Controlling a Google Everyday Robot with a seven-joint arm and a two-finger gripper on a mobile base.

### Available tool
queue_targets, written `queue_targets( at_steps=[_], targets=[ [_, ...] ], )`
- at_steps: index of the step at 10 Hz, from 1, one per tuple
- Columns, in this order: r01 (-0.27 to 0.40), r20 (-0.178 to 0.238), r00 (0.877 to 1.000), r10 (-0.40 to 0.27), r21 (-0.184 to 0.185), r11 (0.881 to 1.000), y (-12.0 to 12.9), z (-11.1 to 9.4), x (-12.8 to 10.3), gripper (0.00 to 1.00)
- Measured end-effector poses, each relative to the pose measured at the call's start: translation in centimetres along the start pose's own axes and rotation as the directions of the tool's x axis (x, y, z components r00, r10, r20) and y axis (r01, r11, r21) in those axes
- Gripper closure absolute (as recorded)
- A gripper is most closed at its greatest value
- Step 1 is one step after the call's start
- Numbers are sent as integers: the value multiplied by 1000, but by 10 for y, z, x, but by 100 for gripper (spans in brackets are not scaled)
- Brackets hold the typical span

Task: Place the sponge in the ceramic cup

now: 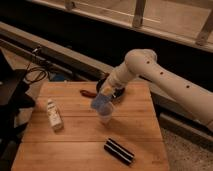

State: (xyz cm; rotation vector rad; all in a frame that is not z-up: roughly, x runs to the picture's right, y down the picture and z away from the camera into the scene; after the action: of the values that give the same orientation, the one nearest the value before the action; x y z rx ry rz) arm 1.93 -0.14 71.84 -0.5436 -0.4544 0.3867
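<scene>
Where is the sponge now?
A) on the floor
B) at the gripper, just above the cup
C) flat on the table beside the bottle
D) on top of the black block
B: the sponge is at the tip of the gripper, directly over the cup.

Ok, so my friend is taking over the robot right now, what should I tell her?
Hand: over the middle of the wooden table, holding the sponge.
Ceramic cup: standing upright on the table, right under the sponge.
Done: the sponge is off the table and lined up above the cup.
Left: lower it, let go so it ends up in the cup, then lift the hand away.
Nearby: a white bottle to the left in the picture, a black striped block near the front edge.
</scene>
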Motion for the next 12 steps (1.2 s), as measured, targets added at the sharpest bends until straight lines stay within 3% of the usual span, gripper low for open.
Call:
queue_targets(
  at_steps=[4,5,12],
  targets=[
    [-83,-53,995,85,23,996,-14,3,38,99],
    [-96,-58,994,98,25,995,-14,7,40,93],
    [-85,-58,995,85,13,996,4,27,20,26]
  ],
)
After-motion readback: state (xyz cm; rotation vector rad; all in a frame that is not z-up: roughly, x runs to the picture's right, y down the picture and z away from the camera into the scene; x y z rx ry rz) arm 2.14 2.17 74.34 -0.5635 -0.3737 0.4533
